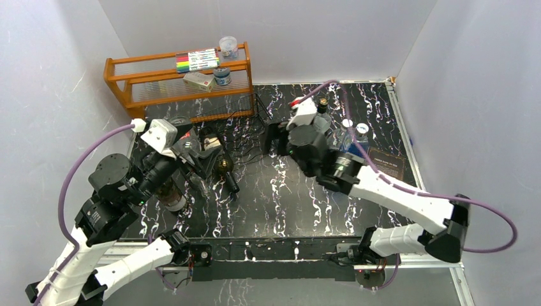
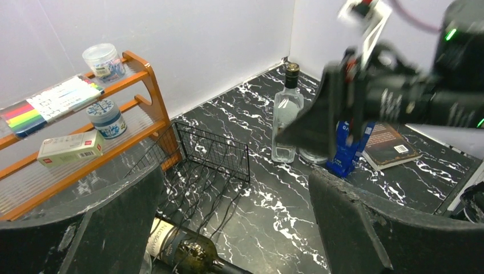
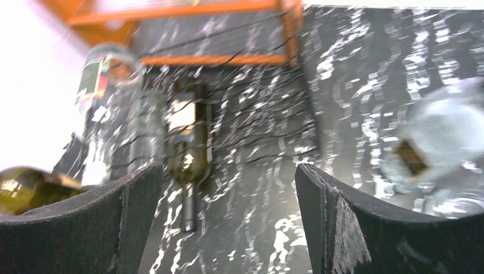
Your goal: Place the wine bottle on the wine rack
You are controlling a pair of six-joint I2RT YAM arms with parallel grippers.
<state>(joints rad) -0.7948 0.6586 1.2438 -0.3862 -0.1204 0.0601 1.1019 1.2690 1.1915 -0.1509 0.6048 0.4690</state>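
The wine bottle [image 1: 223,169] is dark green with a pale label. It lies on its side among the wavy wires at the near left end of the black wire rack [image 1: 245,137], neck towards the near edge. It also shows in the left wrist view [image 2: 182,251] and, blurred, in the right wrist view [image 3: 188,137]. The rack's upright grid end [image 2: 211,151] stands by the orange shelf. My left gripper [image 1: 207,162] is open and empty high above the bottle [image 2: 234,182]. My right gripper [image 1: 273,139] is open and empty at the rack's right side [image 3: 228,171].
The orange wooden shelf [image 1: 178,80] at the back left holds markers, a box and jars. A clear glass bottle [image 2: 285,114] stands upright at the back, with a blue box [image 2: 345,148] and a book [image 2: 391,145] near it. Another bottle [image 1: 171,194] stands under my left arm.
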